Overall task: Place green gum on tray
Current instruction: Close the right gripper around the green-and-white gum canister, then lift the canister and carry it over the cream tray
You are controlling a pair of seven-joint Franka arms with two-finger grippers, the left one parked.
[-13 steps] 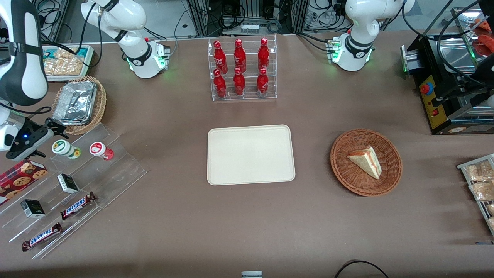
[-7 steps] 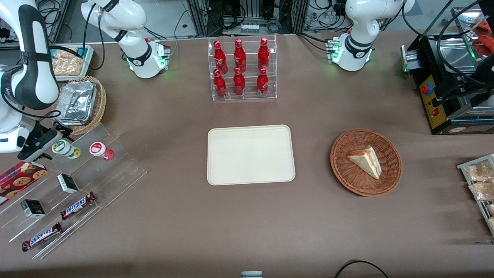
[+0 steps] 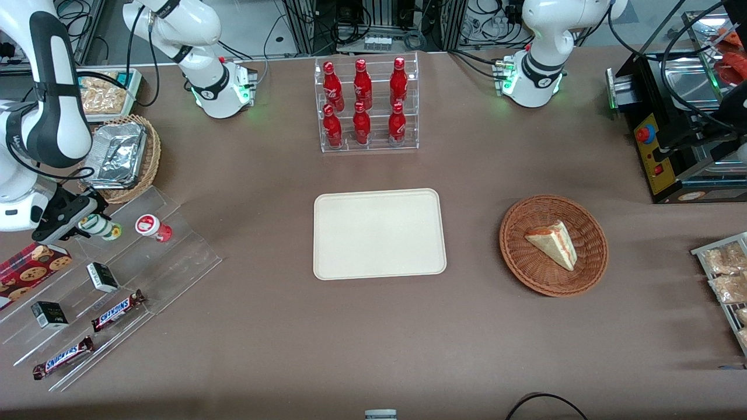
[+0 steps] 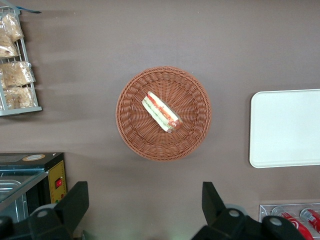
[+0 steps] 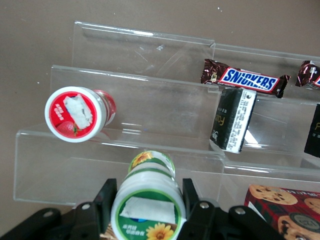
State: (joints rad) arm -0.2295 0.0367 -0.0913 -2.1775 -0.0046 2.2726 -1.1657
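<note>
The gripper (image 3: pixel 87 220) sits around the green gum (image 3: pixel 100 226) on the clear stand (image 3: pixel 175 245), well apart from the tray (image 3: pixel 379 233)

Pincer (image 5: pixel 147 200) hemmed: red-lid bottle (image 5: pixel 79 113) beside, seemingly apart.

so on the desk (image 3: pixel 262 326): six red bottles (image 3: pixel 362 102), two gum bottles (image 3: pixel 125 226), two Snickers bars (image 3: pixel 117 311), two wicker baskets (image 3: pixel 516 256), one tray (image 3: pixel 379 233).

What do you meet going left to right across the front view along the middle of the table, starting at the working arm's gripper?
Gripper around the green gum, red-lidded gum bottle, tray, wicker basket holding a sandwich wedge.
</note>
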